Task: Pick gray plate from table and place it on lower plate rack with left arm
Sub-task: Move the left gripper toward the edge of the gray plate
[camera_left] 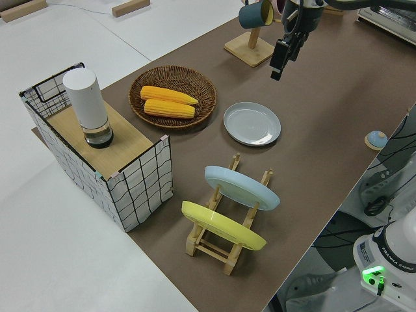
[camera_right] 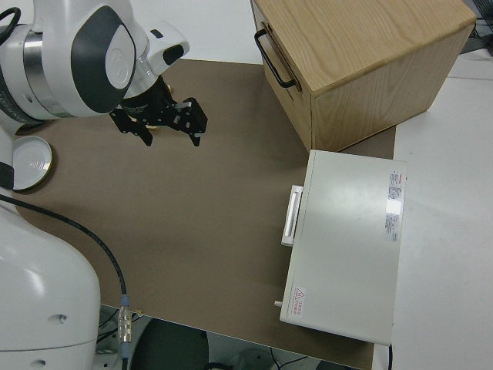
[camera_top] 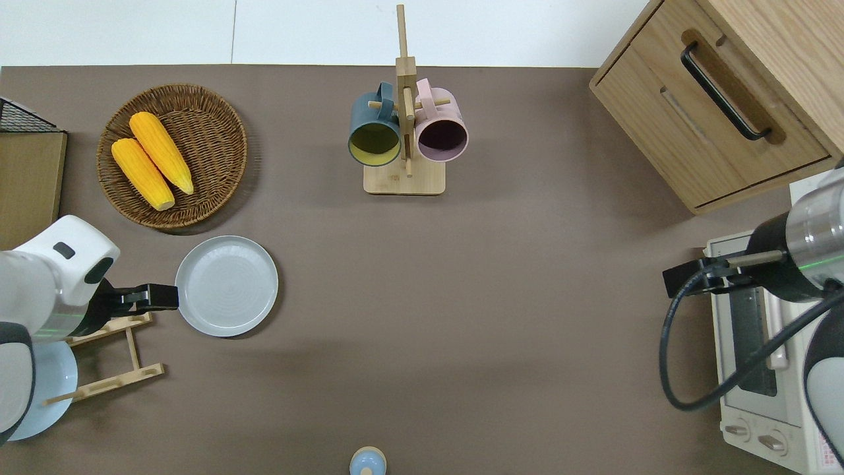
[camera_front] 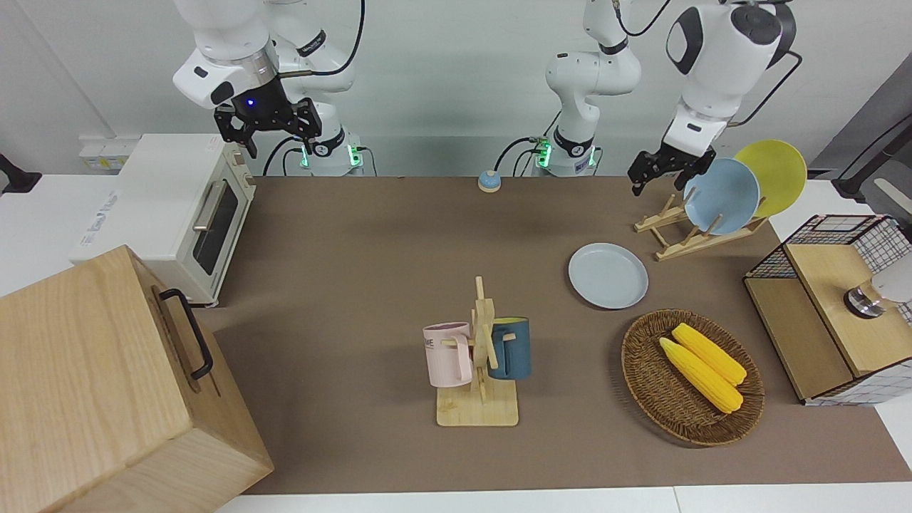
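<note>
Brown desk (camera_front: 370, 285) carries the gray plate (camera_top: 227, 285), lying flat just off the left claw (camera_top: 161, 297) tip. Left claw hangs over plate rim and lower plate rack (camera_top: 109, 356) edge; can't tell if released or clenched. Right arm parked.

gray plate (camera_top: 226, 285) | flat on table (camera_top: 461, 297) | beside lower plate rack (camera_top: 105, 356)
</note>
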Controlling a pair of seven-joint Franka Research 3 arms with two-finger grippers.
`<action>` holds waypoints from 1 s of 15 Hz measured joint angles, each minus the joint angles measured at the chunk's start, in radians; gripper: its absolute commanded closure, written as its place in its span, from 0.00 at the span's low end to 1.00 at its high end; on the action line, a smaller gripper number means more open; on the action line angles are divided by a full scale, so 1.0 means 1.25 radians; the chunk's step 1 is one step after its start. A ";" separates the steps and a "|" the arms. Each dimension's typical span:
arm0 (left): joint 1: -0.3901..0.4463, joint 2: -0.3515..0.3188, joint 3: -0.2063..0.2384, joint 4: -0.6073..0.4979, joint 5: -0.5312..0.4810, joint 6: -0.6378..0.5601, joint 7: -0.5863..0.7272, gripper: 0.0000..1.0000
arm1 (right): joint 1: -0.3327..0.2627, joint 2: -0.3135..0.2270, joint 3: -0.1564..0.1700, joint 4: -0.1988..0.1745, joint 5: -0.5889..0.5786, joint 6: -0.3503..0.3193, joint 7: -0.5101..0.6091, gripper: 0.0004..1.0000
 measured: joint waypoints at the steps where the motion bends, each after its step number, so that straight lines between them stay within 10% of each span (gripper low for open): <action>1: 0.000 0.006 0.002 -0.017 0.000 0.019 -0.002 0.00 | 0.000 0.000 0.000 0.000 0.000 0.000 0.000 0.01; 15: 0.010 0.138 0.051 -0.068 0.000 0.115 -0.005 0.01 | 0.000 0.000 0.000 0.000 0.000 0.000 0.000 0.01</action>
